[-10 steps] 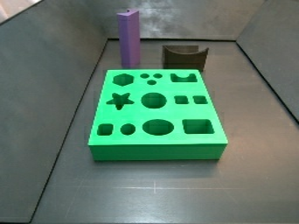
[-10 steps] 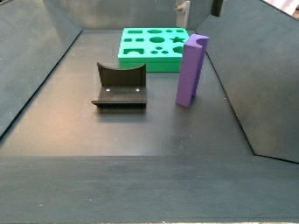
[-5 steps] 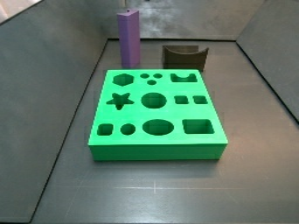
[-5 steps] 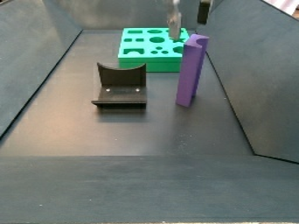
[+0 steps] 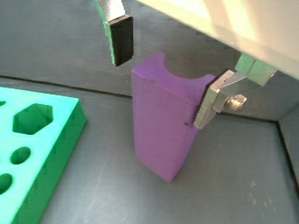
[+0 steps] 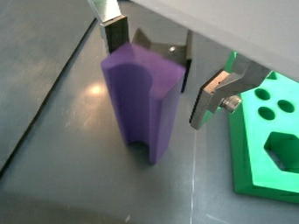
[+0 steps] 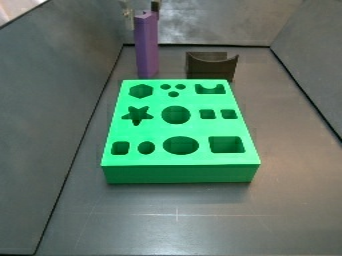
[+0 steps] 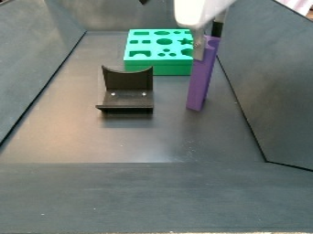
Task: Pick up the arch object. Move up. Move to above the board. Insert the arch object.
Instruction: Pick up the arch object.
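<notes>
Arch object (image 5: 163, 118): tall slim purple block, standing upright on the dark floor just beside the board (image 7: 178, 132), near the end that carries the hexagon cut-out. Gripper (image 5: 167, 61): directly over the block's top in both wrist views, jaws spread wide, the flat silver fingers (image 6: 208, 98) flanking its upper part with a gap on each side, nothing gripped. Squat dark brown piece (image 8: 124, 90): on the floor, well apart from the block.
</notes>
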